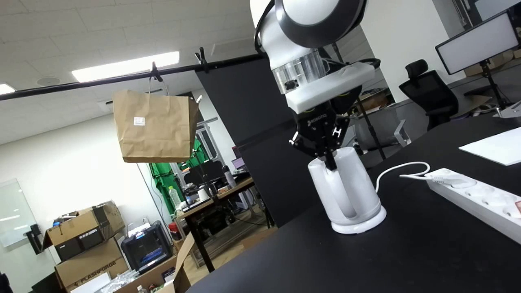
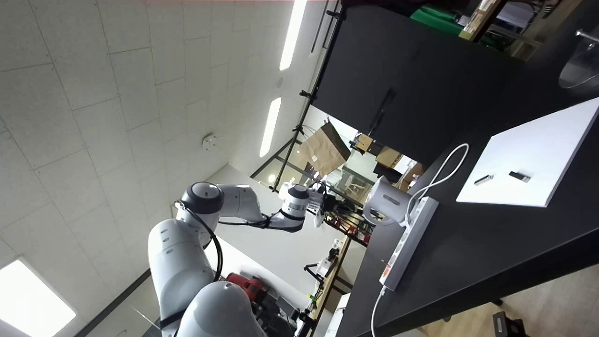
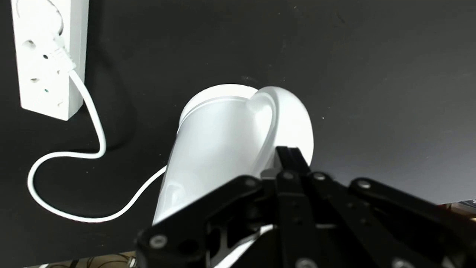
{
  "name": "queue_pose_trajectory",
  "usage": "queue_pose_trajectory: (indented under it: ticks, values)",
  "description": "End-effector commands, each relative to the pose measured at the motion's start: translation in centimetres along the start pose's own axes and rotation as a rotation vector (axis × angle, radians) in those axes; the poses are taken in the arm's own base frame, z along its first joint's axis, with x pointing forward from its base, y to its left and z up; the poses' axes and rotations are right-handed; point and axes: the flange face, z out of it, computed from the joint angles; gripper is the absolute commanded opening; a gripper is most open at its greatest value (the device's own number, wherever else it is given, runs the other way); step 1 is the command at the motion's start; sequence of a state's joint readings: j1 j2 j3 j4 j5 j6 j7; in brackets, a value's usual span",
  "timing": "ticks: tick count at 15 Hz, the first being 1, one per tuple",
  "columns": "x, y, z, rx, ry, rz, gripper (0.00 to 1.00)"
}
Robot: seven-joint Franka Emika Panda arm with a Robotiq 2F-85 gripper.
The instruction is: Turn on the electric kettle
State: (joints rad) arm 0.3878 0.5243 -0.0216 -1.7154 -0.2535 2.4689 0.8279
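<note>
A black Robotiq gripper looms in the foreground of the wrist view over a white electric kettle, its two fingers pressed together and their tips at the top of the kettle's handle; whether they touch it cannot be told. Above the kettle, a white robot arm angles down to the gripper. The kettle stands upright on its round white base on a black table. A white cord loops out from beside the kettle to a plug seated in a white power strip, which lies near the kettle but apart from it. The power strip's red switch sits at the end farther from the kettle. Well apart from the kettle, a white board carries two small dark bars. Behind the kettle in both exterior views, a brown paper bag hangs from a black pole, beside a broad black sheet.
</note>
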Motion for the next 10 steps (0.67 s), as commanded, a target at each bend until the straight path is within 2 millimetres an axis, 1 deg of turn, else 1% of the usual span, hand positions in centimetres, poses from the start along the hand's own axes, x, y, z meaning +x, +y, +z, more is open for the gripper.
queue_pose_trajectory:
  ticks: [1, 10]
  values:
    - [0.2, 0.0, 1.7, -0.074, 0.025, -0.003, 0.0]
    - [-1.0, -1.0, 2.5, -0.13, 0.123, -0.025, 0.0]
